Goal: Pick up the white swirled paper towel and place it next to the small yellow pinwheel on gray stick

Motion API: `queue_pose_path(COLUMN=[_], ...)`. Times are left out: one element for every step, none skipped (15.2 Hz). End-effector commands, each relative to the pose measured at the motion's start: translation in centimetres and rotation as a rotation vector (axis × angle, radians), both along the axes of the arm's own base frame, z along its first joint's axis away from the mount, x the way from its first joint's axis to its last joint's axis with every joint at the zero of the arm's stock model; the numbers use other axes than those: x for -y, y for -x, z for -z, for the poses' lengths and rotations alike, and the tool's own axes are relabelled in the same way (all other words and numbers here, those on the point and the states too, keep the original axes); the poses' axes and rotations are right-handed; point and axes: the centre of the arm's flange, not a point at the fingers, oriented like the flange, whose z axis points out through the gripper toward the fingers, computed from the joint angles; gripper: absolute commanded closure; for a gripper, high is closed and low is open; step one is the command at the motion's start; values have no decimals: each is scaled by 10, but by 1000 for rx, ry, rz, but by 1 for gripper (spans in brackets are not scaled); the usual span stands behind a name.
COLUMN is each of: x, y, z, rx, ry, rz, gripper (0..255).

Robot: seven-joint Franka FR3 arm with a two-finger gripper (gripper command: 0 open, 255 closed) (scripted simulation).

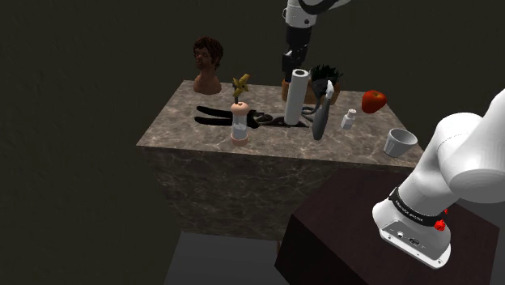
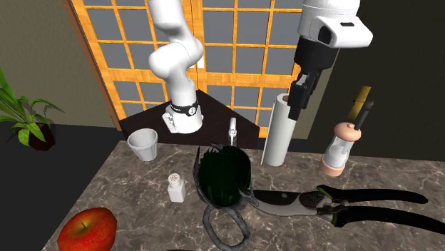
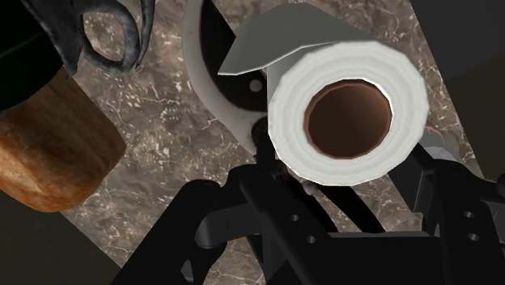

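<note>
Gripper: my all-black two-finger gripper point(image 1: 294, 65) point(image 2: 297, 100) point(image 3: 344, 176) hangs at the top of the roll, released, with its fingers spread apart.
Paper towel: a white upright roll of paper towel with a brown cardboard core point(image 1: 298, 97) point(image 2: 278, 132) point(image 3: 352, 113) stands on the mottled grey-brown stone table point(image 1: 186, 133) point(image 2: 121, 178) point(image 3: 162, 129). Its top end lies between my fingers, and I cannot tell whether they touch it.
Crowding the roll: long black pruning shears point(image 1: 231, 118) point(image 2: 342, 203) lie at its foot. A dark spiky plant point(image 1: 328, 77) point(image 2: 222, 175) and a grey looped tool point(image 1: 321, 115) point(image 2: 224, 224) point(image 3: 113, 36) stand close beside it.
Pinwheel: a small yellow pinwheel on a grey stick point(image 1: 241, 84) point(image 2: 359, 105) rises from a pale pink-and-white holder point(image 1: 239, 123) point(image 2: 339, 148). It is near the roll, across the shears.
Further out: a brown bust of a head point(image 1: 208, 65), a small white shaker point(image 1: 348, 119) point(image 2: 176, 187), a red apple point(image 1: 373, 100) point(image 2: 87, 229) and a white cup point(image 1: 400, 142) point(image 2: 143, 145).
Hard to make out: in the wrist view my black fingers blend into the black shears under the roll. A rounded brown shape there point(image 3: 48, 162) is cut off at the edge.
Differences between views: the second exterior view adds an orange lattice window point(image 2: 235, 43) and a green houseplant point(image 2: 21, 107). The shoulder view has plain darkness behind the table.
</note>
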Motion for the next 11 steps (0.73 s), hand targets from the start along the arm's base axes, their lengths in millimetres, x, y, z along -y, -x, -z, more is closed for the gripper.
queue_pose_path(x=[0,0,0,0,0,0,0,0,0,0,0], y=[0,0,0,0,0,0,0,0,0,0,0], z=[11,16,21,27,32,37,42,48,53,58,64], rx=[1,1,1,1,1,1,1,1,1,1,1], ry=[0,0,0,0,0,0,0,0,0,0,0], rz=[0,0,0,0,0,0,0,0,0,0,0], gripper=[255,255,255,255,255,255,255,255,255,255,255])
